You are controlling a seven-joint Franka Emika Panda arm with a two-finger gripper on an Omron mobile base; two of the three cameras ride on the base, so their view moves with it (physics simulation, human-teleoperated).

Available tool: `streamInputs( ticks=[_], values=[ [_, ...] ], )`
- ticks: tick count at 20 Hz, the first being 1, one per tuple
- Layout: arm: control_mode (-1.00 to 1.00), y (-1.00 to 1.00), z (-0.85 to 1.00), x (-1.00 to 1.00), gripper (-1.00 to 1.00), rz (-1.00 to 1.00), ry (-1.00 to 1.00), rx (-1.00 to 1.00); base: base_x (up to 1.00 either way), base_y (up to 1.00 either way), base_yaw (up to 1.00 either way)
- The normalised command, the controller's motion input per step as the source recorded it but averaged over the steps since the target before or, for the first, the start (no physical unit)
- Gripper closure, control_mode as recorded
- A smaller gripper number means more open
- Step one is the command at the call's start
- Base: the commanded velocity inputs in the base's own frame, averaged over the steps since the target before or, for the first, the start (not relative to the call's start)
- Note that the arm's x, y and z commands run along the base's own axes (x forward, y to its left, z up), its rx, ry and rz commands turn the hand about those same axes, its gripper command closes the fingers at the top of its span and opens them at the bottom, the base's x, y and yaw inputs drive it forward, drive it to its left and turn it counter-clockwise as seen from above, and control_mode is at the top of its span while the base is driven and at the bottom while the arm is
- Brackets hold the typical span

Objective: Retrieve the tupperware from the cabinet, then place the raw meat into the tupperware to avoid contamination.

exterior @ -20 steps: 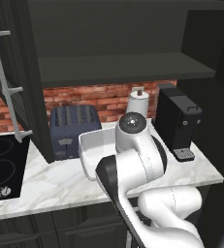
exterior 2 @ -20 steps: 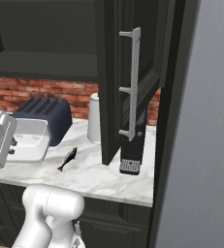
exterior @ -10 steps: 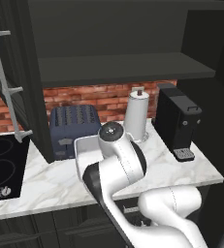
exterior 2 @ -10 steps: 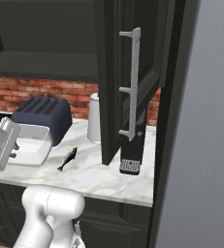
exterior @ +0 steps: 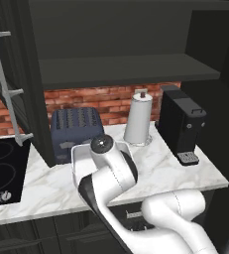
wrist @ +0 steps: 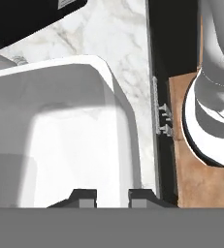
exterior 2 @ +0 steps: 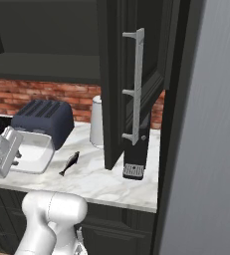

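Note:
The tupperware [exterior 2: 34, 150], a shallow white open container, is low over the marble counter in front of the toaster; whether it touches the counter I cannot tell. My gripper [exterior 2: 11, 152] is shut on its left wall. In the hand view that wall of the tupperware [wrist: 74, 140] runs between my gripper's [wrist: 112, 196] two tips. Its rim [exterior: 75, 155] peeks out behind my arm in the left base view. The raw meat [exterior 2: 69, 163], a small dark fish, lies on the counter just right of the container. The cabinet [exterior: 121, 69] stands open above, its shelf bare.
A dark blue toaster [exterior: 76, 126] stands behind the container, then a paper-towel roll [exterior: 138, 118] and a black coffee machine [exterior: 180, 124] further right. A black cooktop [exterior: 2, 173] lies at the left. The open cabinet door [exterior 2: 134, 84] hangs over the counter's right part.
My arm has swung left, and the held tupperware has shifted a little left and down in front of the toaster. The fish has not moved.

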Motion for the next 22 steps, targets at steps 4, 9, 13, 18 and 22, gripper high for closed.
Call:
streamInputs(
  ticks=[4, 9, 13, 18, 22],
  values=[
    [-1.0, 0.23, -0.38, 0.13, 1.0, 0.0, 0.05, 0.04, 0.0, 0.0, 0.0],
    [-1.0, 0.14, -0.31, 0.18, 1.0, 0.0, 0.04, 0.01, 0.0, 0.0, 0.0],
    [-1.0, 0.07, -0.25, 0.18, 1.0, 0.0, -0.01, 0.0, 0.0, 0.0, 0.0],
    [-1.0, 0.04, -0.29, 0.18, 1.0, -0.01, 0.0, 0.0, 0.0, 0.0, 0.0],
    [-1.0, 0.05, -0.32, 0.15, 1.0, -0.02, 0.0, 0.0, 0.0, 0.0, 0.0]
  ],
)
